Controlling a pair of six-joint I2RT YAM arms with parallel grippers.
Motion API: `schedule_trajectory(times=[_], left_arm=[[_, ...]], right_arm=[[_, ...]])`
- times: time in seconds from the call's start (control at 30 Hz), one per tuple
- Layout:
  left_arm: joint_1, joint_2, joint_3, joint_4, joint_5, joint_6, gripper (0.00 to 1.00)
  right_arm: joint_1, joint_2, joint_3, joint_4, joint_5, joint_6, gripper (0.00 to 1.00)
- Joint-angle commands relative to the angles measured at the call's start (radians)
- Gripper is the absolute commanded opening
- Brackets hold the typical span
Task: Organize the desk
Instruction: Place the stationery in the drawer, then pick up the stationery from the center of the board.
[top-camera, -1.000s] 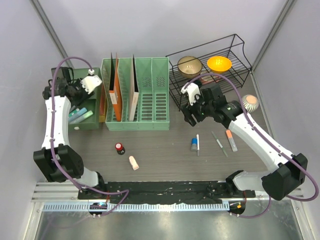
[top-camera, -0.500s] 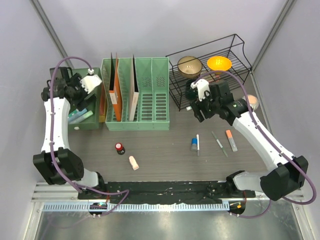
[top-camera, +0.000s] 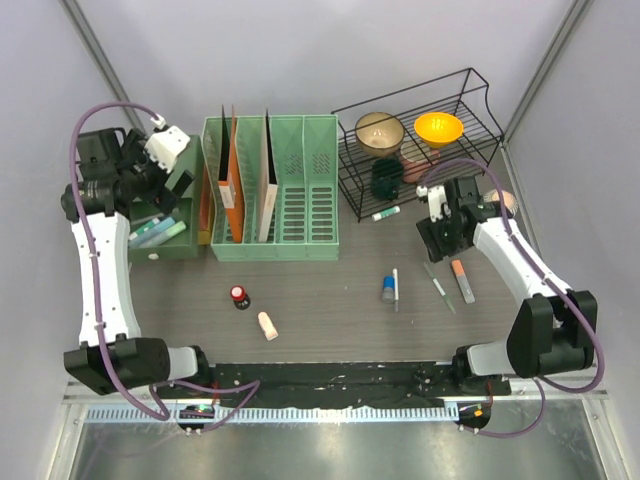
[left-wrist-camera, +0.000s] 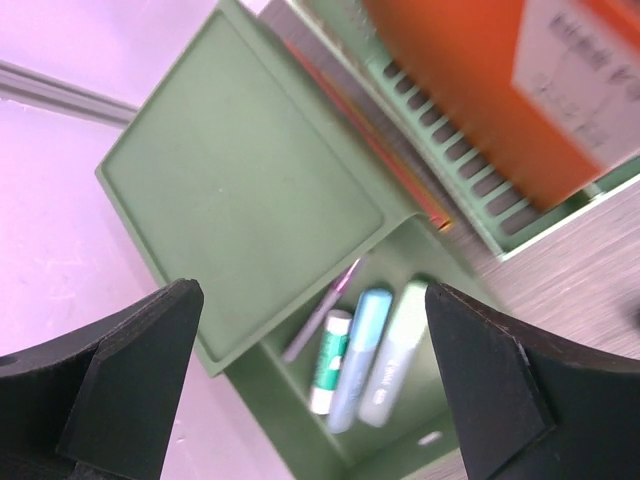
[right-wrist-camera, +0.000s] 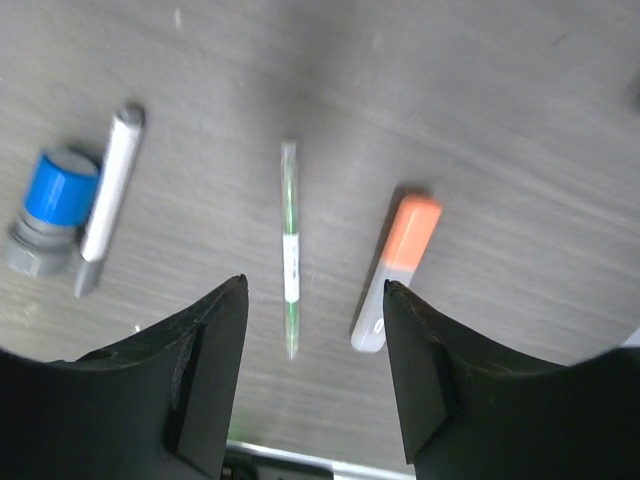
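On the desk (top-camera: 320, 285) lie a green pen (right-wrist-camera: 289, 262), an orange highlighter (right-wrist-camera: 397, 270), a white pen (right-wrist-camera: 108, 195) and a blue-capped piece (right-wrist-camera: 52, 205). My right gripper (right-wrist-camera: 315, 290) hangs open above the green pen and holds nothing; in the top view it (top-camera: 438, 236) is right of centre. My left gripper (left-wrist-camera: 312, 292) stands wide open and empty over the green box (left-wrist-camera: 240, 200). In that box lie a green-white stick (left-wrist-camera: 330, 362), a blue marker (left-wrist-camera: 357, 360), a pale green marker (left-wrist-camera: 395, 352) and a purple pen (left-wrist-camera: 320, 312).
A green file rack (top-camera: 275, 190) with an orange folder stands at the back. A black wire rack (top-camera: 420, 150) holds two bowls and a dark object. A green-white stick (top-camera: 386, 213) lies before it. A red-capped bottle (top-camera: 238, 295) and a pink piece (top-camera: 266, 325) lie front left.
My left gripper opened wide and drew up and back from the green box. My right arm swung right, from the wire rack's front to above the pens, its jaws narrowing slightly.
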Motion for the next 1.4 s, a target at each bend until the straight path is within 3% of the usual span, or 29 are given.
schedule_trajectory(times=[0.0, 0.2, 0.77, 0.97, 1.07, 1.17, 1.37], left_arm=[[0.007, -0.08, -0.027, 0.014, 0.105, -0.122, 1.0], [0.008, -0.135, -0.091, 0.006, 0.144, -0.134, 1.0], [0.007, -0.165, -0.126, -0.015, 0.147, -0.099, 1.0], [0.007, -0.183, -0.155, -0.006, 0.156, -0.088, 1.0], [0.006, -0.192, -0.161, -0.003, 0.176, -0.092, 1.0], [0.007, -0.191, -0.155, -0.017, 0.214, -0.106, 1.0], [0.001, -0.198, -0.16, -0.034, 0.332, -0.135, 1.0]], right_arm=[[-0.004, 0.035, -0.062, -0.038, -0.005, -0.042, 0.59], [-0.004, 0.107, -0.083, -0.036, -0.011, -0.054, 0.52], [-0.004, 0.311, -0.108, 0.105, -0.021, -0.08, 0.48], [-0.004, 0.368, -0.116, 0.138, -0.013, -0.087, 0.34], [0.002, 0.371, -0.116, 0.126, -0.027, -0.093, 0.14], [0.008, 0.336, -0.099, 0.106, -0.059, -0.094, 0.03], [0.028, 0.221, 0.014, 0.001, -0.16, -0.085, 0.01]])
